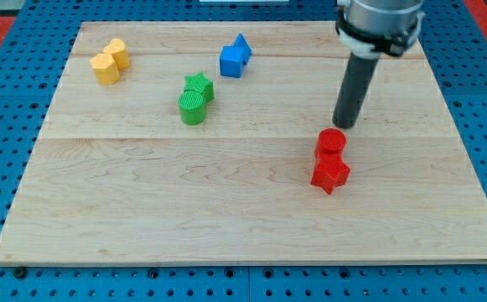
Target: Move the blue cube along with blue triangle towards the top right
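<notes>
Nothing of the push looked done: the blue cube (232, 61) and blue triangle (242, 44) sat touching, well off to the view's left and above my tip (343, 126), which had no jaws and stood just above the red blocks (330, 159) on the counter (142, 210).

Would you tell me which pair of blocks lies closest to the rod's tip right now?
The red pair: my tip stands just above the red cylinder, with the red star below it. The blue, green and yellow pairs lie far toward the view's left.
</notes>
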Controlling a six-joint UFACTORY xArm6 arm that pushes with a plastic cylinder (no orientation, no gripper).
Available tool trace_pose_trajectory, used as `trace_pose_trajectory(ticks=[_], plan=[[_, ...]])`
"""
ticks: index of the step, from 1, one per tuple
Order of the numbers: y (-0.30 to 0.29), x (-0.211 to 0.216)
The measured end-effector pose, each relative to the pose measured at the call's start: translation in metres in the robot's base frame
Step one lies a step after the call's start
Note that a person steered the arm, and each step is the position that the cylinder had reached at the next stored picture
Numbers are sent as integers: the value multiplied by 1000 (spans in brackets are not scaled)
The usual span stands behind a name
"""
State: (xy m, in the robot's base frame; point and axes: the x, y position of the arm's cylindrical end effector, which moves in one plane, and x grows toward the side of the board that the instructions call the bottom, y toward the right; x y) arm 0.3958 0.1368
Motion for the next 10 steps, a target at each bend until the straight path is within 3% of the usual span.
trace_pose_trajectory(ticks=[1,3,9,10], plan=[[-49,-43],[-170,-66],[-187,-195],[-111,-163]])
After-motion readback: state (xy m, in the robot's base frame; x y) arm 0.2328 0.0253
